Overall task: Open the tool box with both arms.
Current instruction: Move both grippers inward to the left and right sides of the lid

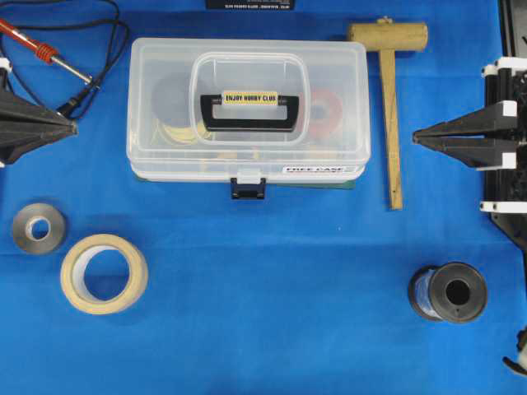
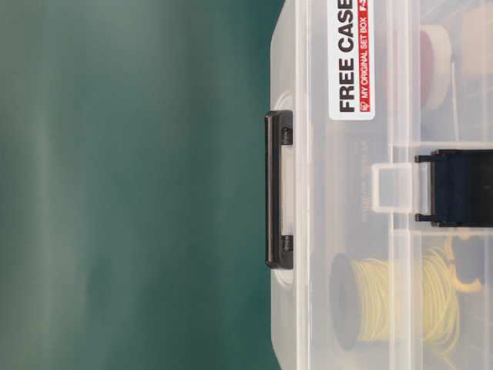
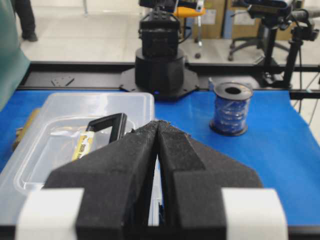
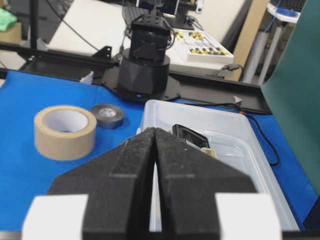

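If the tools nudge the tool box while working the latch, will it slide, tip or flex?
The tool box probably slides rather than tips: it sits low and wide on the smooth blue cloth. The clear plastic lid looks thin, so it may flex. Spools and tape rolls visible inside add some weight, which might steady it.

Clear glossy plastic tool box [image 1: 247, 107], wooden mallet [image 1: 389, 82]

The tool box [image 1: 247, 111] lies between left hand [image 1: 72, 126] and right hand [image 1: 417, 137].
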